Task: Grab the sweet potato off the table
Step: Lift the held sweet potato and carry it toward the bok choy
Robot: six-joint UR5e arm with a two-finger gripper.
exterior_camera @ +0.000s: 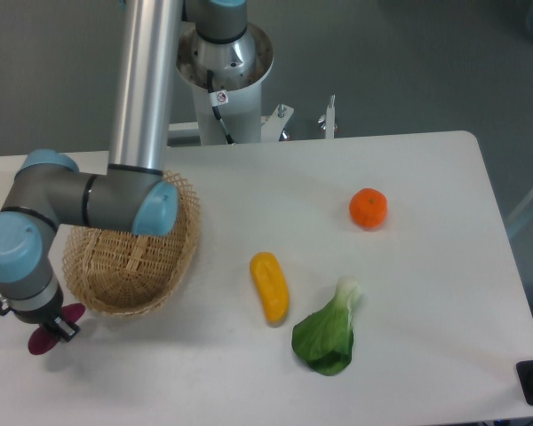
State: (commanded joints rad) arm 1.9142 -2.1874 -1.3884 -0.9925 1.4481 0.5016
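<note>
Your sweet potato is near the front left corner of the table, just in front of the wicker basket. Only its two magenta ends show, one poking out right of the tool, one below it; the middle is hidden under the gripper.

The gripper is right on top of it, wrist pointing down, black finger parts crossing the tuber. You can't tell from this angle whether the jaws are shut on it or just straddling it, since the wrist body blocks the view. You also can't tell if the potato is resting on the table or lifted a hair; no clear gap or shadow shows.

Progress, as a judgement: the reach is done and the tool is at the target, so you're at the grasp stage or just past it. What's left is confirming the clamp and getting well clear of the table.

Other stuff is well away: yellow vegetable mid-table toward the front edge, bok choy just right of it near the front edge, orange fruit toward the right edge. None is in the way of a straight lift; the basket rim is the only close neighbour.
</note>
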